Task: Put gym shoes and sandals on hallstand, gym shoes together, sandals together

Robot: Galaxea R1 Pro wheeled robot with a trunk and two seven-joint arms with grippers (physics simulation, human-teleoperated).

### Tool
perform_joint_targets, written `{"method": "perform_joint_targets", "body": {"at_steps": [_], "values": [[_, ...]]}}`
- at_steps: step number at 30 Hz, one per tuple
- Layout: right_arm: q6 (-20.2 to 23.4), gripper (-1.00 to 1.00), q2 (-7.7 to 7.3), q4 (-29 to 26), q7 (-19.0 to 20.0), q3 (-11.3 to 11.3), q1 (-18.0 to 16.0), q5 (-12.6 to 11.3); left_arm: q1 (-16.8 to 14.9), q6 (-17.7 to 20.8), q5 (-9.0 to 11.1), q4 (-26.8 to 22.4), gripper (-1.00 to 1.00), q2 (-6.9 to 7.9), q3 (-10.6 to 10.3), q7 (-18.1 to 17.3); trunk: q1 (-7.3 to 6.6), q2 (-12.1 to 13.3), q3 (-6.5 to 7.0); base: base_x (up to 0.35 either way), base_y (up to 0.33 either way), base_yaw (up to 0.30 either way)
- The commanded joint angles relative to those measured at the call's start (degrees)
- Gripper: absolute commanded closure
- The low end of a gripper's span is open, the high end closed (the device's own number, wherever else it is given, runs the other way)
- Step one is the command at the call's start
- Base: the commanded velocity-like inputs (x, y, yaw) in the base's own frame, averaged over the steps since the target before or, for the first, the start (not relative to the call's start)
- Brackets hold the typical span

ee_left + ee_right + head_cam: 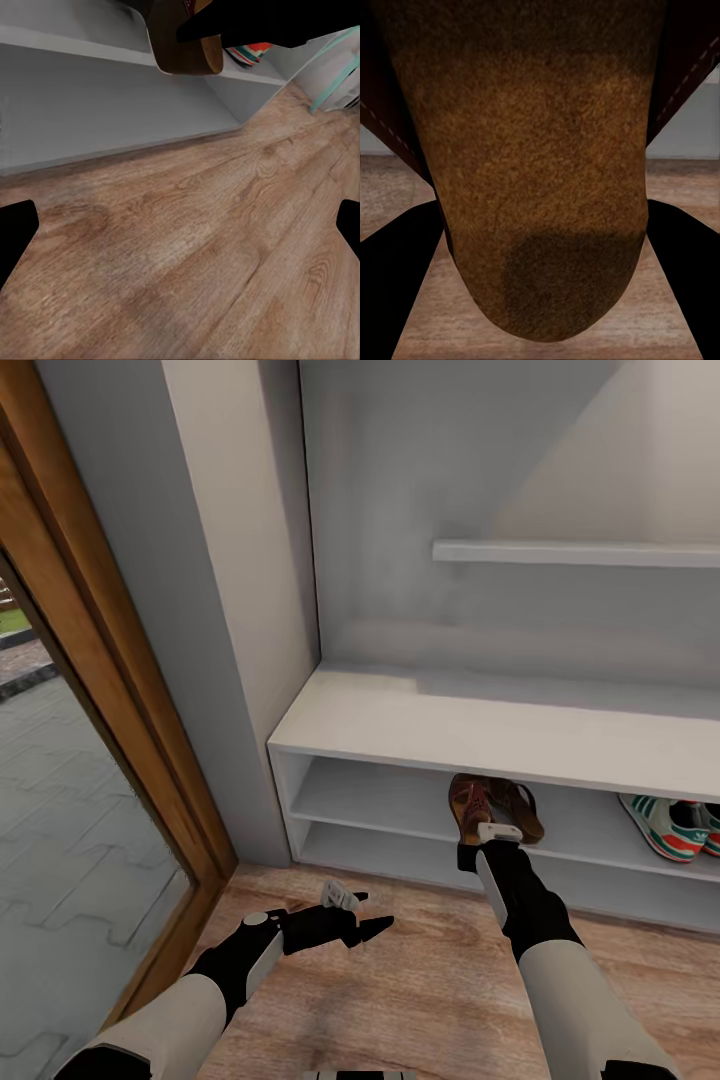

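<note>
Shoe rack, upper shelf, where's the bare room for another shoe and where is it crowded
On the hallstand, the upper shoe shelf is bare from its left wall to the sandals, and again between them and the gym shoes. The bench top is bare throughout. It is crowded at the sandals, where the right gripper reaches in.

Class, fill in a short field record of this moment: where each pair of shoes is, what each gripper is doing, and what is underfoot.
sandals: on the hallstand's upper shoe shelf, side by side
gym shoes: same shelf, further right
right gripper: at the sandals' heel end; grip unclear
left gripper: open, empty, over the floor
floor: wood plank
</note>
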Motion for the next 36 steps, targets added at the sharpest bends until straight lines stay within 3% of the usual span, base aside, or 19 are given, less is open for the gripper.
{"method": "perform_joint_targets", "body": {"at_steps": [1, 36], "values": [[0.3, 1.0, 0.06, -0.1, 0.0, -0.1, 0.0, 0.2, 0.0, -0.4, 0.4, 0.1, -1.0, 0.05, -0.5, 0.1, 0.0, 0.0, -0.05, 0.05, 0.0, 0.0], [0.4, 1.0, 0.06, -0.1, 0.0, -0.1, 0.0, 0.2, -0.1, -0.4, 0.4, 0.1, -1.0, 0.05, -0.5, 0.1, 0.0, 0.0, -0.05, 0.101, -0.024, 0.0]]}}
